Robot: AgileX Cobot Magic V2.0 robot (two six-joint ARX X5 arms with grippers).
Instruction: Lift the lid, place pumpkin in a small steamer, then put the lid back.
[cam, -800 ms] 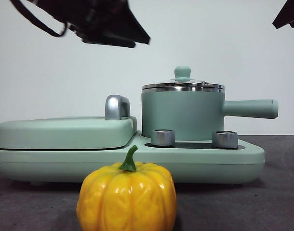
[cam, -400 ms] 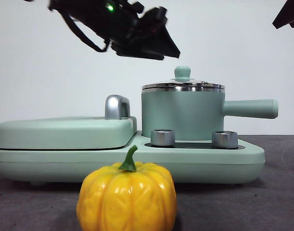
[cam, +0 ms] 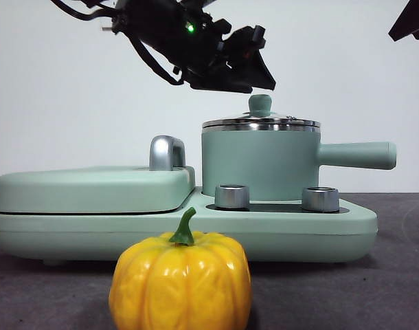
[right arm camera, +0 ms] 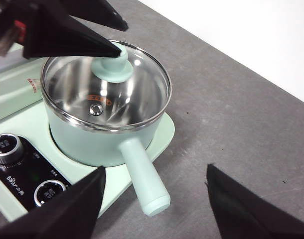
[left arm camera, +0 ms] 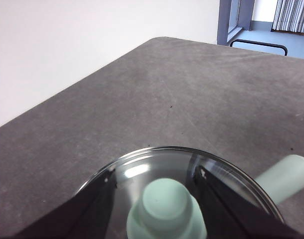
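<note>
While closing on the pot from high up and to the side over the past second, now arrived just over the knob of the lid in the front view: left gripper, big and dark, tips slanting down toward the knob and not yet gripping it. Directly under those tips, lid seated flat on the small steamer, unmoved. Well below and nearer the camera than the claw, pumpkin resting on the table, untouched. Right gripper only a black tip at a top corner, waiting. From the left wrist, left gripper spread wide, one black jaw on each side of the mint knob, glass of the lid right beneath, the steamer's handle jutting out past one jaw. From the right wrist, right gripper parted and empty, hanging well above the long handle; beyond it, left gripper reaching over the lid, one tip right against the knob, contact hard to confirm. Pot interior bare through the glass. Judged from this: approach nearly complete, closing on the knob the likely next call, lifting and everything after not yet done.
</note>
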